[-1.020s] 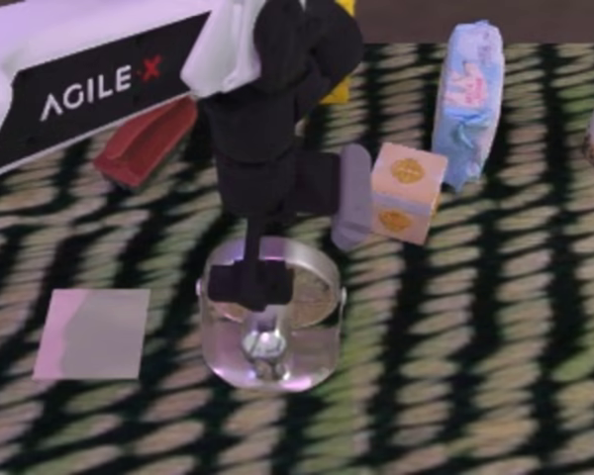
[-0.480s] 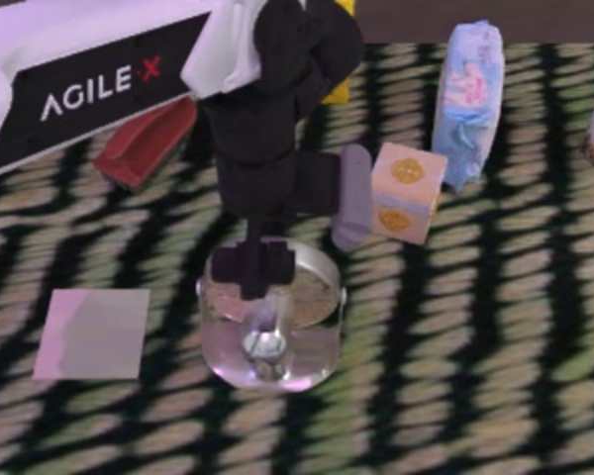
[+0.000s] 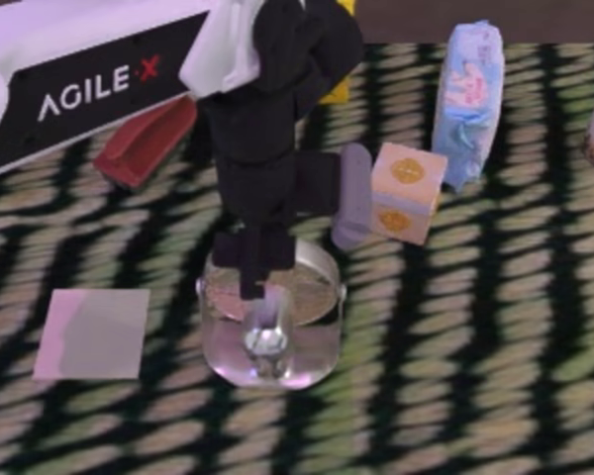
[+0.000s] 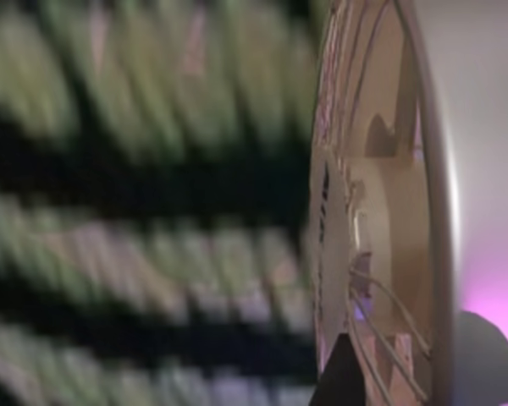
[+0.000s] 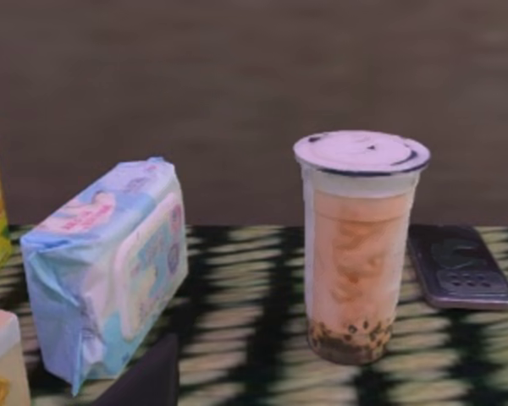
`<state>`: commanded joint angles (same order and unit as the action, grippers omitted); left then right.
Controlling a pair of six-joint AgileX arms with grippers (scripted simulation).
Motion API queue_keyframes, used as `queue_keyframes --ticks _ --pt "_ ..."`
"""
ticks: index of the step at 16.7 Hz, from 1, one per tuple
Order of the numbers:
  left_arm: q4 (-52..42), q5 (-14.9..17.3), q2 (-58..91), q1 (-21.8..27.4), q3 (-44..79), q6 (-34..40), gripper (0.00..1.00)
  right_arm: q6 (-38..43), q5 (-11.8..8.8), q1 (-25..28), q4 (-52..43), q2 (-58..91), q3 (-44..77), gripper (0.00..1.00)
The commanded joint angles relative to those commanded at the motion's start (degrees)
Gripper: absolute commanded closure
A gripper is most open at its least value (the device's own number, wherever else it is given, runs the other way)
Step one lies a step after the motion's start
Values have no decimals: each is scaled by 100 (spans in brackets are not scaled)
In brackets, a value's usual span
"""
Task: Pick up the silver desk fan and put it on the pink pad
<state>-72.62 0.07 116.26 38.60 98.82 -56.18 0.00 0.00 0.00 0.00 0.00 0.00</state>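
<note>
The fan (image 3: pixel 270 322) is shiny chrome, a round wire cage over a rounded base with a bright hub, standing mid-table toward the near edge. The pad (image 3: pixel 92 333), plain pale pink, lies flat nearer the left edge. "AGILE X" reads on the left arm. The left tool (image 3: pixel 254 259) sits higher over the cage than a second ago; I cannot tell its grip.

silver desk fan (image 3: pixel 271 327): glossy chrome metal, mirror-like, thin wire cage | pink pad (image 3: pixel 92 333): matt, flat, paper-like | table cover (image 3: pixel 495 327): rough woven cloth | wipes pack (image 5: pixel 110 266): shiny soft plastic | cup (image 5: pixel 358 245): clear smooth plastic
</note>
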Motion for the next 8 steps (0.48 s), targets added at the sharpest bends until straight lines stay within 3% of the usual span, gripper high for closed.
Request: queue_keyframes --ticks 8 --pt "-23 1 -25 -3 11 -8 100 0 0 0 0 0 0 0"
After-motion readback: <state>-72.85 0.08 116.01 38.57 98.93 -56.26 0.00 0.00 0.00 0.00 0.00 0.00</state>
